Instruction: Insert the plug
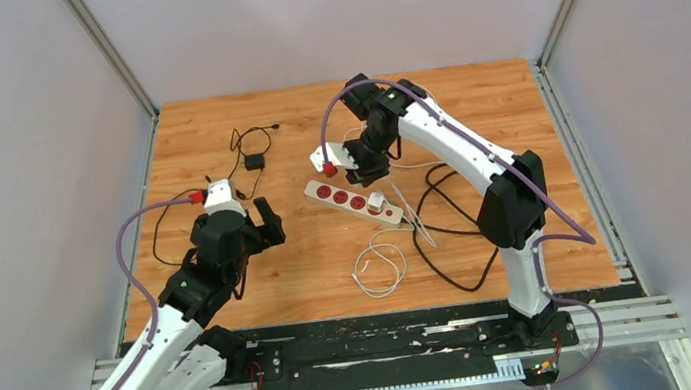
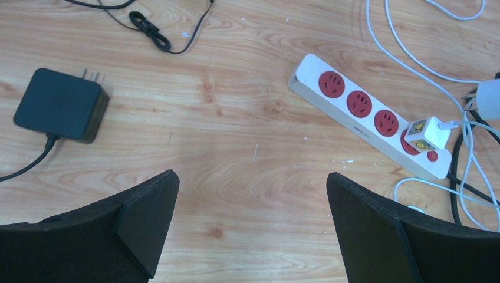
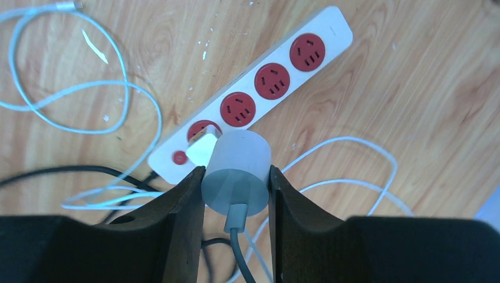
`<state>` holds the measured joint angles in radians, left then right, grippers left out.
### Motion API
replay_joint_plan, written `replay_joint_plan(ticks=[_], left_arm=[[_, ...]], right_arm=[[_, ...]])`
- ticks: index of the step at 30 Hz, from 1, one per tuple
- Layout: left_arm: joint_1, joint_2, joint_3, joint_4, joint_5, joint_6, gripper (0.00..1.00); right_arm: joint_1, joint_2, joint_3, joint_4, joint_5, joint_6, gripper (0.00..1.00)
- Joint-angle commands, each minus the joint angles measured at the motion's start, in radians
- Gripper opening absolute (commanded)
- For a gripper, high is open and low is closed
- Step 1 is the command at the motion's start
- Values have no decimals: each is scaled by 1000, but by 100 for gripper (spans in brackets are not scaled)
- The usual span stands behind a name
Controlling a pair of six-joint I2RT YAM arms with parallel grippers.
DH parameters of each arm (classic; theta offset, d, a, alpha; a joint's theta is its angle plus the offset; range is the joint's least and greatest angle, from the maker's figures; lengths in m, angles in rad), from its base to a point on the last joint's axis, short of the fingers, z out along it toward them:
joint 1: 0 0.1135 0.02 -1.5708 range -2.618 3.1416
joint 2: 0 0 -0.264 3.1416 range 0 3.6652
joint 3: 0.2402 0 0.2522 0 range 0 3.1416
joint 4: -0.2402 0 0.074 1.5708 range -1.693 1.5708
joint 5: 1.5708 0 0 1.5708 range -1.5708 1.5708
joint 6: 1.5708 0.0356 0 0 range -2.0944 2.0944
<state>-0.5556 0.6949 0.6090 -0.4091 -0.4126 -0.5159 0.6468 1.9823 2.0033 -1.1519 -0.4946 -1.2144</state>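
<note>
Fingers point(image 3: 183, 224) of the right arm pinch the round white plug point(image 3: 237, 171) by its sides, above the table point(image 3: 413, 88) at the 7 o'clock end of the power strip point(image 3: 255, 94), where a small white cube charger point(image 3: 200, 147) sits in the last socket; left fingers point(image 2: 147, 218) gape wide, holding nothing, black adapter point(image 2: 59, 105) at their 10 o'clock.
</note>
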Motion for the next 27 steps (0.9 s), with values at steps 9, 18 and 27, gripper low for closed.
replay_joint_plan(ticks=[9, 18, 27], left_arm=[[5, -162, -59, -110, -151, -110, 100], [5, -173, -87, -89, -171, -122, 100], [5, -179, -101, -77, -169, -123, 100]], right_arm=[[37, 179, 167, -147, 85, -563, 0], [60, 247, 182, -191, 195, -553, 0], [82, 271, 140, -165, 246, -552, 0]])
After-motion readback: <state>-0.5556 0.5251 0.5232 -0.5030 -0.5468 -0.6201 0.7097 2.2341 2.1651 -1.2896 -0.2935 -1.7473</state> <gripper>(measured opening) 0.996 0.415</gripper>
